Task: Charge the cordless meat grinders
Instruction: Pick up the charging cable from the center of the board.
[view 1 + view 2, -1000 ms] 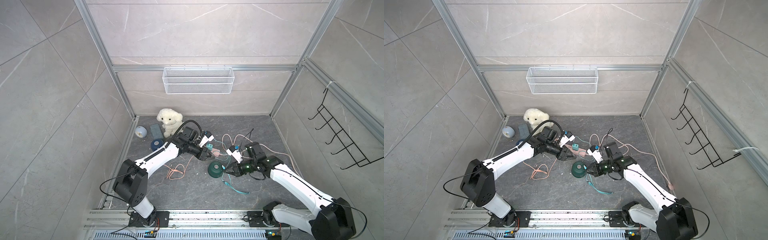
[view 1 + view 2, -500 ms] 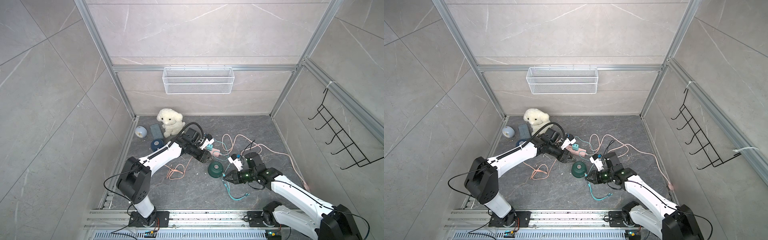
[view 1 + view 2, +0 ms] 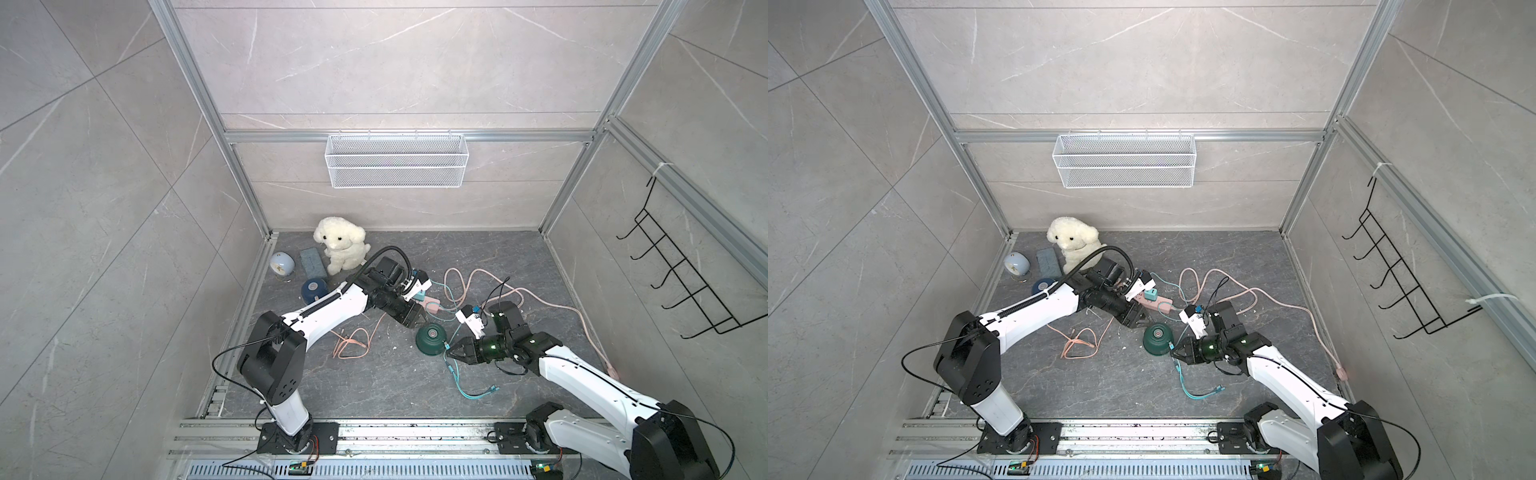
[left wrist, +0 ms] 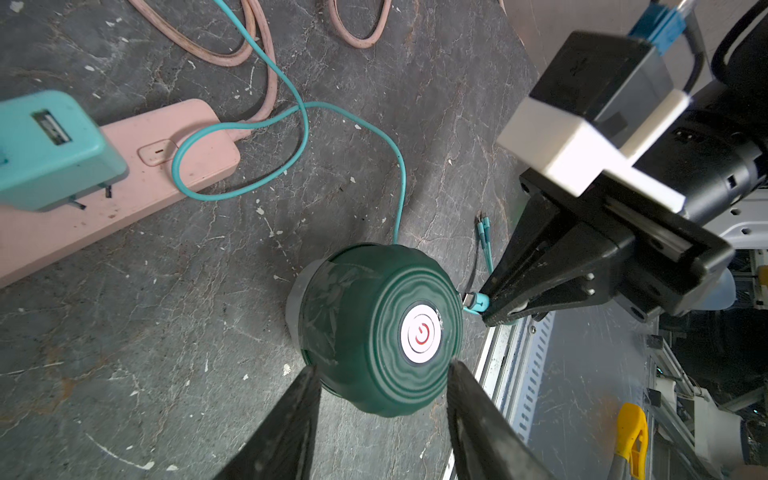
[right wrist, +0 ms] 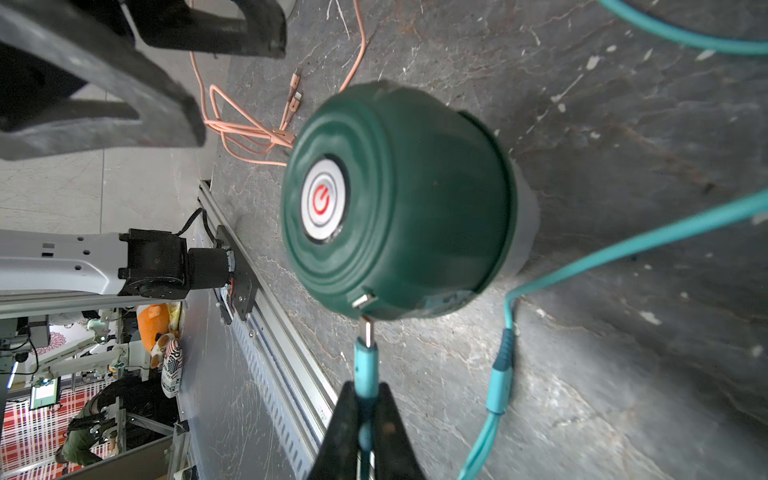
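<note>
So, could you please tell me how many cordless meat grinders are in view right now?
2. The dark green grinder sits mid-floor, beside the teal cable; the navy blue grinder stands further back, near the plush dog. Another could lie hidden, but none shows.

Light: bright, even, diffuse overhead; soft shadows. Top views sharp, edges bowed. Right wrist view: green grinder slightly blurred.
</note>
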You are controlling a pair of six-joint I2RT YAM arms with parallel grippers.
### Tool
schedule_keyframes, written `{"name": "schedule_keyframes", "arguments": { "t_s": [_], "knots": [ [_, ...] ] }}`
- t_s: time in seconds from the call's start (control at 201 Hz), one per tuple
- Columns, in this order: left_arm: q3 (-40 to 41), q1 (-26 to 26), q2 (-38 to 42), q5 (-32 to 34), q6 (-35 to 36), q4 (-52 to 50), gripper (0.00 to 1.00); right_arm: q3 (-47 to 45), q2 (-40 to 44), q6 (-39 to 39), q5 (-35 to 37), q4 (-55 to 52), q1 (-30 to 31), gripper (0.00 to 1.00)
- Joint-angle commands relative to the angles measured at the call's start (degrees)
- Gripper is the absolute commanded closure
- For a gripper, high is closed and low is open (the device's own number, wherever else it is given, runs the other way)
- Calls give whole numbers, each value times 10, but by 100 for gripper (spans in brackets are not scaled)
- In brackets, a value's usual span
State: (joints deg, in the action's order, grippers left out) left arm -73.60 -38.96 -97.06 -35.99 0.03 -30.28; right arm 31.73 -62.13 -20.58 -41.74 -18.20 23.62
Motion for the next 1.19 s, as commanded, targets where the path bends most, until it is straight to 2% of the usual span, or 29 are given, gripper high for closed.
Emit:
{"name": "schedule_keyframes", "arguments": {
  "t_s": [0.0,0.577,0.956,1.185],
  "knots": [
    [-17,-2,1,4,10,0,48,17,5,20,-24,-5,-14,90],
    [-24,-3,-3,5,0,2,48,-2,-29,8,-57,39,-16,90],
    [-27,-3,-5,8,-1,1,48,-20,-4,8,-55,24,-29,90],
    [-29,-3,-9,7,-3,-1,48,-19,-22,3,-75,42,-29,90]
  ]
}}
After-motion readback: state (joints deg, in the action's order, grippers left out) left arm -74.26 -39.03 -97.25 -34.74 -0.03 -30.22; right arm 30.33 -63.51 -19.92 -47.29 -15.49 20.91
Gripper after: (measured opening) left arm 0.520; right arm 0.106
